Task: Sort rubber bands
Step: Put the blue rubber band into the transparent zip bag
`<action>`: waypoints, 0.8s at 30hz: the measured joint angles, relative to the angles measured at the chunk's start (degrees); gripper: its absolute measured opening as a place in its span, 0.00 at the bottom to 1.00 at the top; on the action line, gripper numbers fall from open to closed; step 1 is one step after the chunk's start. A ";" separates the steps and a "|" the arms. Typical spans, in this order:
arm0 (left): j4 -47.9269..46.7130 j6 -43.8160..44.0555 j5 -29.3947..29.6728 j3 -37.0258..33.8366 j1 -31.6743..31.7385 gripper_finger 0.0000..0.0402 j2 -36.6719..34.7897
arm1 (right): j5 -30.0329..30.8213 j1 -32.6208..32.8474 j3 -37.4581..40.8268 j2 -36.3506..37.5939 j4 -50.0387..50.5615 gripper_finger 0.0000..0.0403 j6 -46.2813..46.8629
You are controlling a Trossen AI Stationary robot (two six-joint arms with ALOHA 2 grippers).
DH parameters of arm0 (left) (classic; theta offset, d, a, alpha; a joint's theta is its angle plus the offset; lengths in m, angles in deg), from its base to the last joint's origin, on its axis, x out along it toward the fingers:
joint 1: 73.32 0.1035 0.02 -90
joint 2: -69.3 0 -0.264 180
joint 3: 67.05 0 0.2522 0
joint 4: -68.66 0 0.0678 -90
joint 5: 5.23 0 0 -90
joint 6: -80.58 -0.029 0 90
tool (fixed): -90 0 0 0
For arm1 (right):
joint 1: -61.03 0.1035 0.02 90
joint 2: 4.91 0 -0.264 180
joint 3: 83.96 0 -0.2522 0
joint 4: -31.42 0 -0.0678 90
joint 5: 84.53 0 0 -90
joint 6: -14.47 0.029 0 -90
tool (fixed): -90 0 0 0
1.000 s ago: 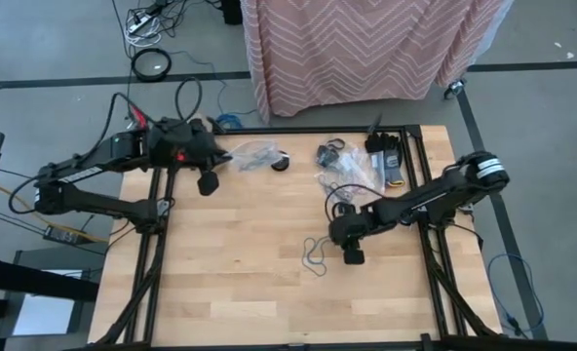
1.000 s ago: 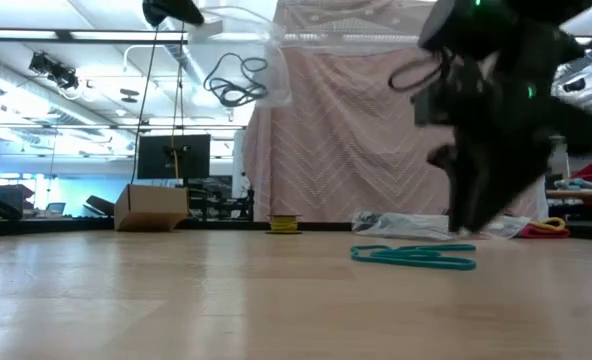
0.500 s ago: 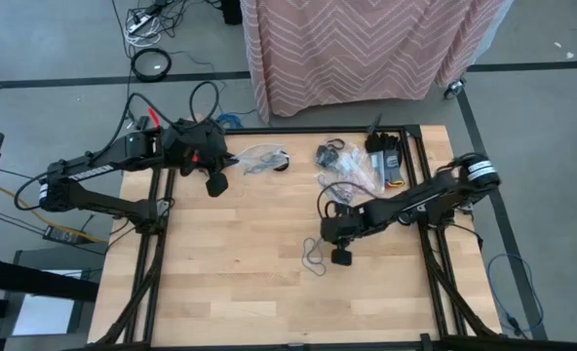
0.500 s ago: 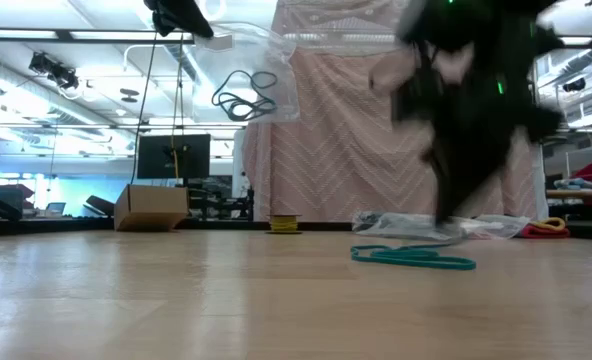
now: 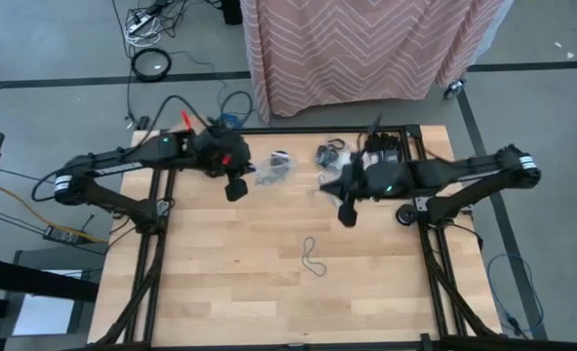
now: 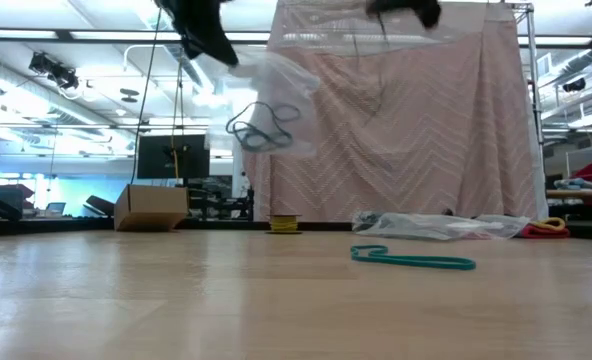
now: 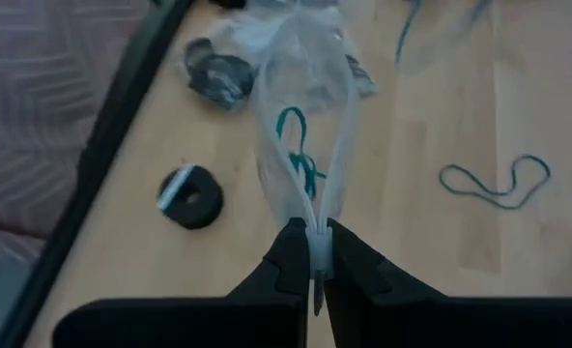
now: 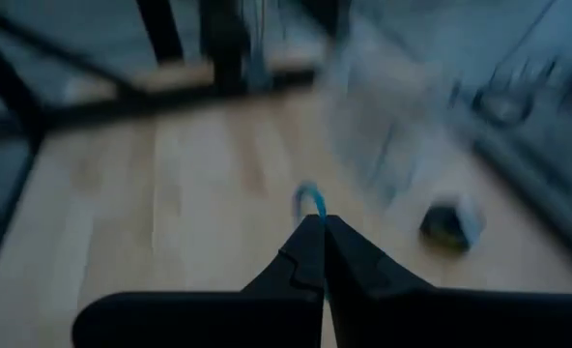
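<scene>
Teal band (image 8: 310, 199) pinched in right gripper (image 8: 315, 224); left gripper (image 7: 312, 232) clamps clear bag (image 7: 300, 126); teal loop (image 5: 313, 257) unsorted on table (image 5: 230, 273).

A lab or workshop: open ceiling with ducts (image 6: 66, 75), monitor (image 6: 173, 156), floor cables (image 5: 152, 19), framed workbench (image 5: 269, 292).

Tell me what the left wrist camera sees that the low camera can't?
Only the left wrist view: the top of a black disc lying on the table. Only the low view: a cardboard box in the room behind. Both: the clear bag pinched by the left gripper, and a teal rubber band lying loose on the table.
</scene>
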 joint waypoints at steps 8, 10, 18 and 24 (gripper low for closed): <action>6.42 -0.41 -5.60 0.00 -1.02 0.05 6.74 | 2.23 -2.35 -12.29 -1.21 0.10 0.00 -11.87; 7.68 -0.40 -5.84 0.00 -1.49 0.05 7.85 | 2.17 -3.17 -13.78 -1.85 -0.23 0.00 -13.42; 10.31 0.07 -7.32 0.00 -3.12 0.05 9.70 | 1.65 -5.49 -14.21 -4.24 -0.42 0.00 -14.58; 11.16 0.54 -8.20 -0.04 -3.34 0.05 9.75 | -0.50 -6.07 -14.16 -6.73 -0.46 0.00 -15.13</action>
